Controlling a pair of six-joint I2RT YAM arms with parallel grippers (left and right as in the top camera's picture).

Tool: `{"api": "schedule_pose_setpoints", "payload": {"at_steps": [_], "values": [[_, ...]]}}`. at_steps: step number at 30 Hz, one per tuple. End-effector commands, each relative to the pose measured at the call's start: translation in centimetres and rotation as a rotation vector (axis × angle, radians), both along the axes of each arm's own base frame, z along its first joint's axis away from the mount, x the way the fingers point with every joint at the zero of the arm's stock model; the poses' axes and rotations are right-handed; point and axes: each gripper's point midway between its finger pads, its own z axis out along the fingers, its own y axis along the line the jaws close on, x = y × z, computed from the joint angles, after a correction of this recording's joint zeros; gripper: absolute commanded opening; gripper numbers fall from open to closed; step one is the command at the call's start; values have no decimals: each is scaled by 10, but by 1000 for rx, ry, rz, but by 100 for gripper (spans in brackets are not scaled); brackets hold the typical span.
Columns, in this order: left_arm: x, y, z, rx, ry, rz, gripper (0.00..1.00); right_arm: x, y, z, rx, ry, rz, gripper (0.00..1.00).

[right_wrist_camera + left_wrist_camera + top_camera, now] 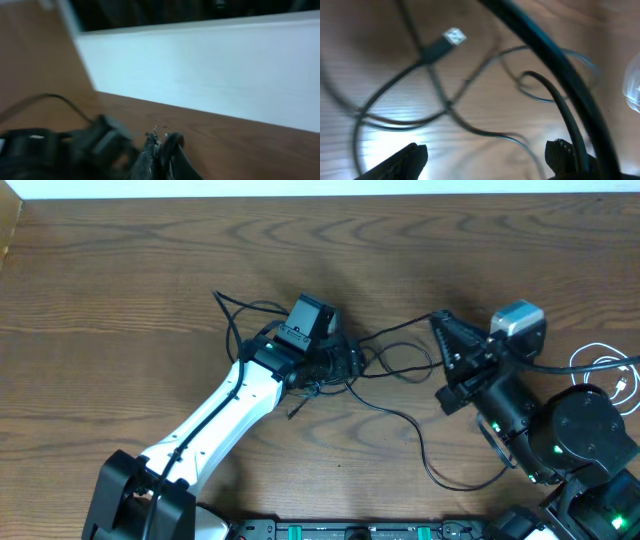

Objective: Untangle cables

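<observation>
Black cables (447, 106) knotted mid-table (120, 280); white cable (605, 360) well apart, far right. Left gripper (487, 155) spread over crossed strands. Right gripper (438, 320) pressed together on one. Close blindly and you'd pinch two strands, tightening the knot.

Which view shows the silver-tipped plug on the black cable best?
Left wrist: the plug lies ahead of the open left gripper, silver tip distinct, slightly blurred. Overhead shows the black cables, but the plug cannot be picked out there. Right wrist is too blurred to show it.
</observation>
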Motion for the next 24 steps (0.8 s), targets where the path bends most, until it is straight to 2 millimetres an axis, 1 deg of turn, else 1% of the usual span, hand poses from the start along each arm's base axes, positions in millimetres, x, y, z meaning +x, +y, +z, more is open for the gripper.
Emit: {"api": "schedule_pose_setpoints", "payload": {"at_steps": [1,2,3,5,7,8,9,11,13,15,17,20,23,24], "values": [[15,66,-29,330,-54,152,80,-2,-57,37,32,-105,-252,1],[15,66,-29,331,-51,152,80,-1,-58,34,23,-96,-259,1],[15,66,-29,328,-49,151,72,-1,-58,28,4,-77,-262,3],[16,65,-28,325,-54,153,45,1,-57,18,-27,-46,-260,9],[16,61,-28,305,-56,147,22,2,-55,3,-63,-1,-258,13],[17,58,-27,289,-56,142,14,3,-54,-3,-72,21,-258,14],[17,53,-26,263,-53,133,9,4,-54,-11,-88,52,-259,14],[18,45,-24,218,-52,117,8,6,-52,-27,-111,108,-261,17],[17,34,-21,166,-50,90,8,8,-51,-41,-123,165,-265,26],[16,23,-17,116,-59,30,8,10,-49,-54,-128,220,-272,32],[15,14,-12,80,-78,-32,8,12,-47,-68,-134,275,-281,40],[16,15,-5,82,-119,-74,8,16,-44,-88,-155,349,-294,47],[21,25,4,95,-155,-80,8,20,-38,-110,-156,441,-303,56],[22,30,4,110,-154,-67,11,20,-35,-114,-151,462,-294,57]]}}
